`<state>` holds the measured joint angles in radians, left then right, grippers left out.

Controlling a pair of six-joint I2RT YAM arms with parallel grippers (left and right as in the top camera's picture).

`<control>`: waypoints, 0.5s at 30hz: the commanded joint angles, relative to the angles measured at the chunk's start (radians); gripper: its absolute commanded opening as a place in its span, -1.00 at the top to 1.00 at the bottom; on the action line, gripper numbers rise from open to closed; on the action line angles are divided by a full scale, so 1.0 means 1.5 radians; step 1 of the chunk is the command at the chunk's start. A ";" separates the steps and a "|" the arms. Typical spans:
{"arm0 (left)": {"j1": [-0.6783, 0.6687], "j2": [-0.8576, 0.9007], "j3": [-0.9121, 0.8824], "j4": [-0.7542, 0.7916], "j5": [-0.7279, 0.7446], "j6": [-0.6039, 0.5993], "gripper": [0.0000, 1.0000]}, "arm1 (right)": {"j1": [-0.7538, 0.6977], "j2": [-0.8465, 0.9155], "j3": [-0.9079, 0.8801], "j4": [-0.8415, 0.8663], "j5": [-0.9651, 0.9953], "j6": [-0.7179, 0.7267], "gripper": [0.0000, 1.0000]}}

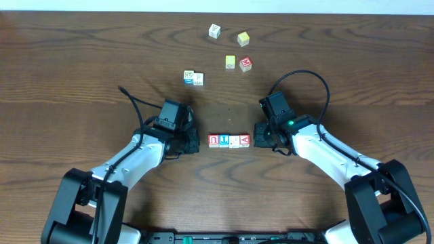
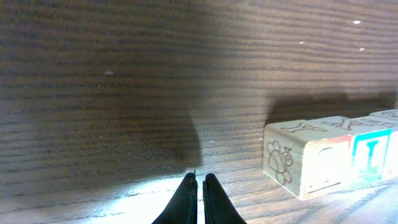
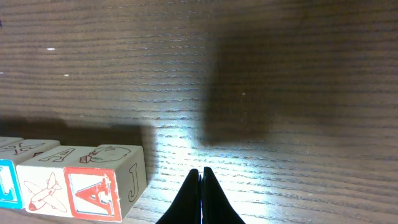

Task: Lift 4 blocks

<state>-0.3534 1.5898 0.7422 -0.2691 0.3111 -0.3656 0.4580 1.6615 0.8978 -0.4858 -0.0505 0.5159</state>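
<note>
**Q:** Where do the four blocks lie?

**A:** In one row on the tabletop [image 1: 81, 68], about midway between its left and right edges and nearer the near edge than the far one; from left to right, the red U block [image 1: 213, 140], the blue block [image 1: 224, 140], the white block [image 1: 234, 141] and the red A block [image 1: 245, 140]; each touches its neighbour, and all four rest flat on the wood.

**Q:** How do the arms stand?

**A:** One at each end of the row. The left gripper [image 2: 199, 177] is just beside the red U block, its fingers pressed together with nothing between them; the left wrist view shows that end cube, a bee drawn on its side face, off to one side of the tips and apart from them. The right gripper [image 3: 199, 170] is just beside the red A block, likewise fully closed and empty; the right wrist view shows that end cube with a red A on its top face and a J on a side face, apart from the tips.

**Q:** What else is on the tabletop?

**A:** Loose cubes toward the far edge: a white-faced cube [image 1: 214, 30]; a yellow-faced cube [image 1: 243, 38]; a second yellow cube [image 1: 230, 62] just beside a red-faced cube [image 1: 245, 64]; a touching pair [image 1: 193, 78] farther left.
</note>
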 commanded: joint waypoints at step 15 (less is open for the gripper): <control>0.002 0.006 0.030 -0.009 -0.006 0.009 0.85 | 0.006 0.007 0.012 0.017 -0.030 -0.016 0.98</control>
<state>-0.3534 1.5898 0.7639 -0.2806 0.3111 -0.3653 0.4580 1.6615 0.8978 -0.4644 -0.0795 0.5072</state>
